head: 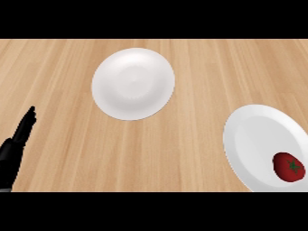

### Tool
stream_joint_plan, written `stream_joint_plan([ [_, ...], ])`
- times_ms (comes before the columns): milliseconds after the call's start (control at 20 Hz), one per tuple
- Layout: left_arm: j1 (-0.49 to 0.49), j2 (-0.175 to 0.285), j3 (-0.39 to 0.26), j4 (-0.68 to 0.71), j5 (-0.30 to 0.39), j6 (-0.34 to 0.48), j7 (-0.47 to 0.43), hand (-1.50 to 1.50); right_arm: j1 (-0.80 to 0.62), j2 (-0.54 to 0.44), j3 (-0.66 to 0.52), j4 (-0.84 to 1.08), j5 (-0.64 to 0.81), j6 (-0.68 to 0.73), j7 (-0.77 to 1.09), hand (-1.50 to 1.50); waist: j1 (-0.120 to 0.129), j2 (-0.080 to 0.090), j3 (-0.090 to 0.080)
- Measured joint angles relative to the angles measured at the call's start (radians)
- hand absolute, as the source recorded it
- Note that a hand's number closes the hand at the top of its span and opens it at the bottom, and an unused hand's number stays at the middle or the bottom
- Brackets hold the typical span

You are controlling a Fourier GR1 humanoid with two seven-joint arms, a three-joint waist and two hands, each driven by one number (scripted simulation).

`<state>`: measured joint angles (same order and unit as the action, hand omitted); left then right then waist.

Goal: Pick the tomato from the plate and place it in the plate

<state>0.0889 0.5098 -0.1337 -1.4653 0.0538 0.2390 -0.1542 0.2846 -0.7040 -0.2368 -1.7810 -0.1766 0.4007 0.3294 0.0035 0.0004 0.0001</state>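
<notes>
Wooden counter [183, 149]; left hand [6, 158] and tomato [288, 167] plate [249, 135] cut off below.

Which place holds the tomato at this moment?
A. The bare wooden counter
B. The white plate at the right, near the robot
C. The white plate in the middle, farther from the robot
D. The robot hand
B: the tomato lies on the near part of the right plate, apart from the farther plate, and the left robot hand rests open at the lower left edge.
</notes>
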Motion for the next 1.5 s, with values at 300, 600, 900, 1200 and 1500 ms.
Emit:
stream_joint_plan([
  [300,-0.004,-0.018,0.038,-0.002,-0.024,-0.034,0.009,0.00,-0.051,0.050,0.025,0.071,0.079,0.072,-0.034,-1.50,-0.001,0.000,0.000],
  [600,-0.011,-0.057,0.064,0.007,-0.064,-0.055,0.011,0.00,-0.139,0.104,0.058,0.178,0.167,0.120,-0.064,-1.50,-0.001,0.000,0.000],
  [900,0.010,-0.079,0.101,-0.021,-0.094,-0.093,0.019,0.00,-0.159,0.167,0.067,0.219,0.252,0.131,-0.085,-1.50,-0.002,-0.001,0.000],
  [1200,0.030,-0.117,0.135,-0.057,-0.134,-0.124,0.032,0.00,-0.172,0.211,0.053,0.258,0.321,0.156,-0.134,1.50,-0.003,-0.001,0.000],
  [1500,0.035,-0.139,0.164,-0.074,-0.163,-0.155,0.040,0.00,-0.194,0.255,0.028,0.282,0.358,0.143,-0.191,1.50,-0.004,-0.002,-0.002],
])
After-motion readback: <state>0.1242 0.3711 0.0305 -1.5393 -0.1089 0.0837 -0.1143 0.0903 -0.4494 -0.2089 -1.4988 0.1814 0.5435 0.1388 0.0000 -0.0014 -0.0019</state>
